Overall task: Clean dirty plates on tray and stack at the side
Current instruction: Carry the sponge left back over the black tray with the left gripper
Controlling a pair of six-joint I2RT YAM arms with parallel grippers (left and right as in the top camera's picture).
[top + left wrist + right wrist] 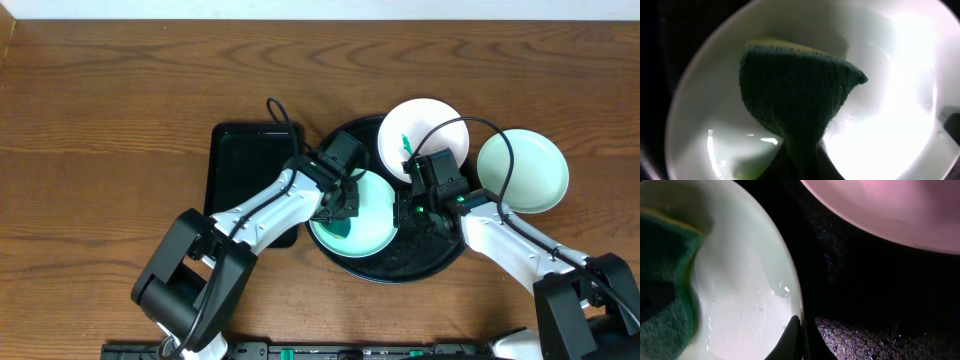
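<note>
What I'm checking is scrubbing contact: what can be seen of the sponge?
The sponge has a dark green, coarse scouring face, with a yellow foam layer showing along its top edge. The shut left pincer pinches it at one end, so it fans out and bends. Its wide end seems to press on the wet inside of the mint-green plate, which lies on the round black tray.

No text, label, brand, number or sign can be read anywhere, neither on the plates (375, 225), nor the tray (420, 262), nor the table (100, 120)
</note>
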